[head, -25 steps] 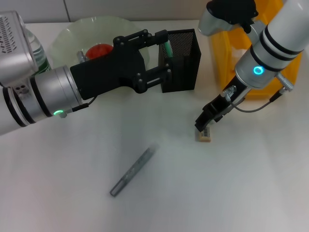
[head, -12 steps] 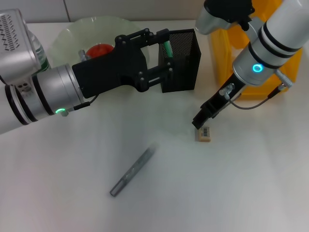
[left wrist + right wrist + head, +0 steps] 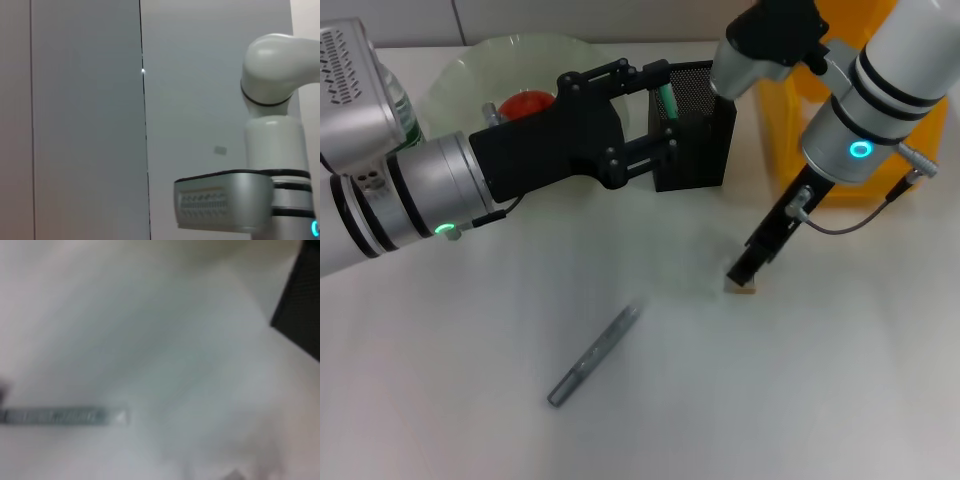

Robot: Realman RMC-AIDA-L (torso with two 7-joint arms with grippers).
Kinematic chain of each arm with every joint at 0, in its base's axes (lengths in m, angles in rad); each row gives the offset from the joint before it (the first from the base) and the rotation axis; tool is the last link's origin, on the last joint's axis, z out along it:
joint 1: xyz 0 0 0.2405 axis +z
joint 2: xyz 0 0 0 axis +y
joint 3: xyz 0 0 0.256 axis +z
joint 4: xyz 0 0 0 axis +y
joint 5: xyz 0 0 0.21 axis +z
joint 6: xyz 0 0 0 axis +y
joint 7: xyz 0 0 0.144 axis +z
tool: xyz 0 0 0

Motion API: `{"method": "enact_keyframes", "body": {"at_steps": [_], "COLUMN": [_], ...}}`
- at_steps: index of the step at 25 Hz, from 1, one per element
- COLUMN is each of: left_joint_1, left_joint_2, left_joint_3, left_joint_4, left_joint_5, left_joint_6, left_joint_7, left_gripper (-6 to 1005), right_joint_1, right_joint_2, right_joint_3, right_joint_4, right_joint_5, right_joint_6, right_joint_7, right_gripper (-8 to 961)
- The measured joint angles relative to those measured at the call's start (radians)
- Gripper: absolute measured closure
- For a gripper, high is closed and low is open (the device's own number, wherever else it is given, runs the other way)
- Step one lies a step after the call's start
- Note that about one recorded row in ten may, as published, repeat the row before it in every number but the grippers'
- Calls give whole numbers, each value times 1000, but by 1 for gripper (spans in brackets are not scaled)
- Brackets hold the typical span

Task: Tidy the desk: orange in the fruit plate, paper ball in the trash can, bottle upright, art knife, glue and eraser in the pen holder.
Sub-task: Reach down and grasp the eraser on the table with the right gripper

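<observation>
When set against half a sec ago: right gripper dropped onto the eraser, hiding its label and leaving only a beige edge showing on the desk, right of centre. Reads as the start of the eraser pickup, prob. the grasp itself. Cannot tell whether that gripper is spread or pinching, since the dark tip hides the contact. No change at the left gripper: parked at the far-centre pen holder, fingers spread wide either side of the art knife, which stands inside the mesh, so knife looks done. Count, per item: 1 orange, already in the fruit plate, far left; 1 glue lying loose near centre-left, well apart from both grippers, not yet handled; 1 eraser; 1 art knife; 1 pen holder; 1 trash can, far right behind the right arm; 1 bottle, far left, mostly hidden, apparently upright. Paper ball: 0 in sight, maybe binned, can't confirm.
</observation>
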Motion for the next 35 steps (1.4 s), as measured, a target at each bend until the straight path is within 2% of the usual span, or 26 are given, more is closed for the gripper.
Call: {"method": "enact_keyframes", "body": {"at_steps": [6, 9, 16, 35], "left_joint_1": [-1, -2, -6, -10], "left_joint_2": [0, 0, 0, 0], "left_joint_3": [1, 1, 1, 1], "left_joint_4": [-2, -2, -2, -3], "left_joint_5": [-2, -9, -13, -14], "left_joint_6": [-13, -13, -18, -25], "left_joint_7": [0, 0, 0, -1], "left_gripper": [379, 379, 379, 379], "right_joint_1": [-38, -45, -53, -64], "right_joint_2": [0, 1, 3, 3], "right_joint_3": [-135, -159, -169, -214], "right_joint_4": [-75, -87, -110, -89], "right_joint_5": [1, 5, 73, 92], "right_joint_6": [-26, -19, 23, 49], "right_joint_7": [-40, -52, -104, -149], "right_gripper": [375, 376, 376, 379]}}
